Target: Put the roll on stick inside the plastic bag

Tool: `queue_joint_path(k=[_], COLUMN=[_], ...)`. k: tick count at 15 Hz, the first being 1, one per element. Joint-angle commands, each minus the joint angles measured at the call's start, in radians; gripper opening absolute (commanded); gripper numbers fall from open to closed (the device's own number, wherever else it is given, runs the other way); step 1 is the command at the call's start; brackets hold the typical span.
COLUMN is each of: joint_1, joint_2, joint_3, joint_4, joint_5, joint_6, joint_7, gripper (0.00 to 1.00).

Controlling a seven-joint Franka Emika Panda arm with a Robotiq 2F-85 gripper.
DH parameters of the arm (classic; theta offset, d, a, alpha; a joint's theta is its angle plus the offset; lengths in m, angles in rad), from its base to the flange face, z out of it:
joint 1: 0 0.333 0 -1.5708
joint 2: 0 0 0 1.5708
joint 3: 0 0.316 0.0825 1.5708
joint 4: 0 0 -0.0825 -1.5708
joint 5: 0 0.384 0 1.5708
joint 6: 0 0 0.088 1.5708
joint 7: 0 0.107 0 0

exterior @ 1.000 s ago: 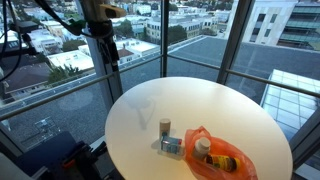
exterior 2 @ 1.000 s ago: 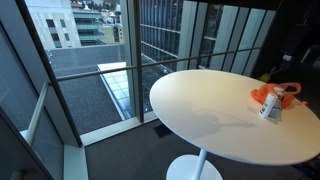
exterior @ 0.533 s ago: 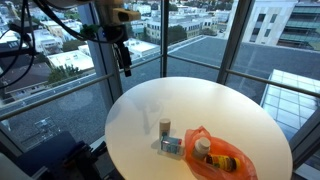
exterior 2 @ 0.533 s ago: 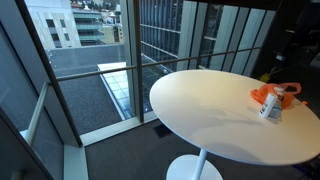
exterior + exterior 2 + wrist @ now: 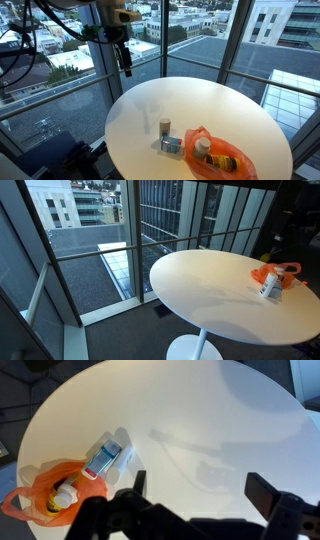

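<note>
The roll-on stick [image 5: 164, 126] is small and pale and stands upright on the round white table [image 5: 220, 105], beside a blue-and-white pack [image 5: 172, 145]. The orange plastic bag [image 5: 218, 155] lies next to them with a white-capped bottle inside. In the wrist view the bag [image 5: 45, 495] is at lower left and the pack [image 5: 103, 461] beside it. My gripper [image 5: 126, 66] hangs high above the table's bare part, well away from these things. In the wrist view the gripper [image 5: 200, 490] is open and empty. The bag also shows in an exterior view [image 5: 275, 276].
Floor-to-ceiling windows with dark frames [image 5: 225, 40] surround the table. The table stands on a single pedestal [image 5: 196, 348]. Cables and the arm's mount [image 5: 20, 50] are at the left in one exterior view.
The arm moved toward the table during the first half second. It has barely moved since. The things on the table have not moved.
</note>
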Motion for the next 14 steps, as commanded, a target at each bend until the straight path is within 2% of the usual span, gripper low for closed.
queue_joint_path(k=[1, 8, 14], joint_1=[-0.006, -0.054, -0.070], joint_2=[0.040, 0.167, 0.276], joint_3=[-0.026, -0.114, -0.193], joint_4=[0.026, 0.037, 0.038], joint_5=[-0.010, 0.000, 0.032], joint_6=[-0.016, 0.039, 0.180], joint_7=[0.025, 0.046, 0.039], gripper=[1.00, 1.00, 1.00])
